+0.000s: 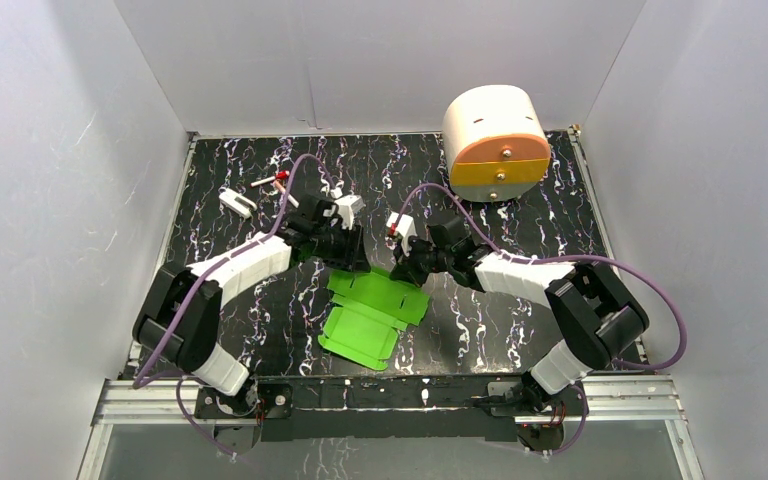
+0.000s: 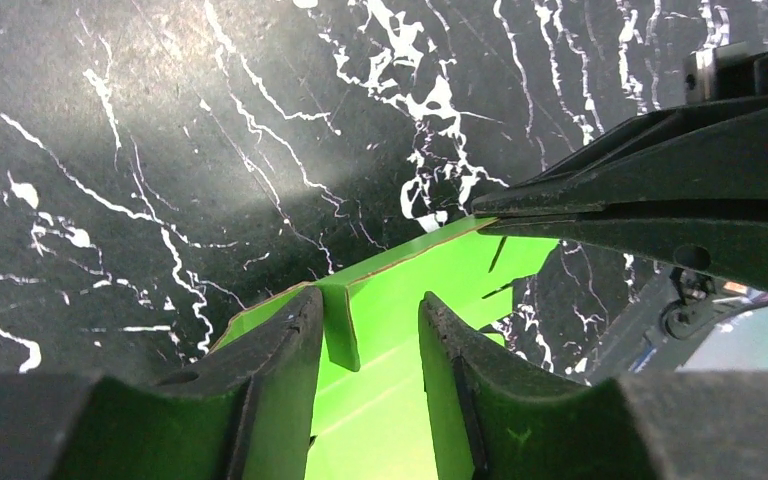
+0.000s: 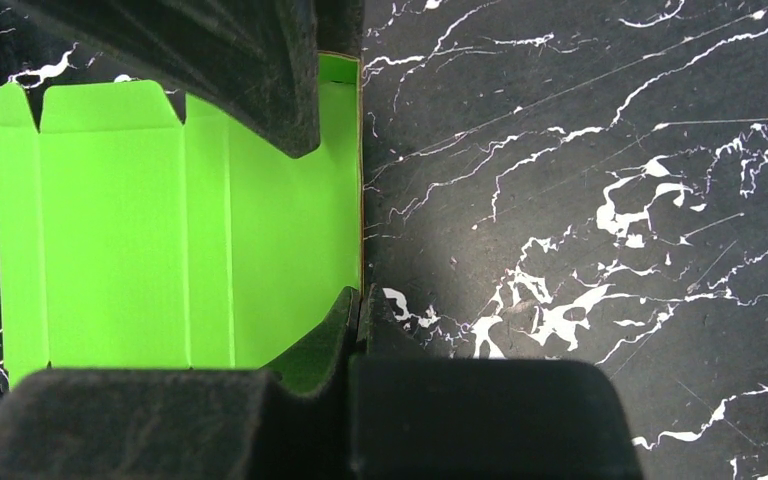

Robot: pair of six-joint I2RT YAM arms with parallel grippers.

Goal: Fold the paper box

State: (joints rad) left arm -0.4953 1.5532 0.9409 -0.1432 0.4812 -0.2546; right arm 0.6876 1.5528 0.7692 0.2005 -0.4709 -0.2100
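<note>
The paper box [image 1: 365,320] is a bright green die-cut card sheet, partly creased, lying at the middle of the black marbled table. My left gripper [image 1: 348,252] is at its far left edge. In the left wrist view it [image 2: 370,300] is open, and its fingers [image 2: 280,345] straddle the card [image 2: 430,265] with a small raised flap [image 2: 340,330] beside the left finger. My right gripper [image 1: 408,268] is at the far right edge. In the right wrist view it [image 3: 362,298] is shut on the thin edge of the card [image 3: 130,220].
A cream-and-orange rounded drawer unit [image 1: 495,145] stands at the back right. Small white and red bits [image 1: 237,203] lie at the back left. White walls enclose the table on three sides. The arms' cables loop over the table.
</note>
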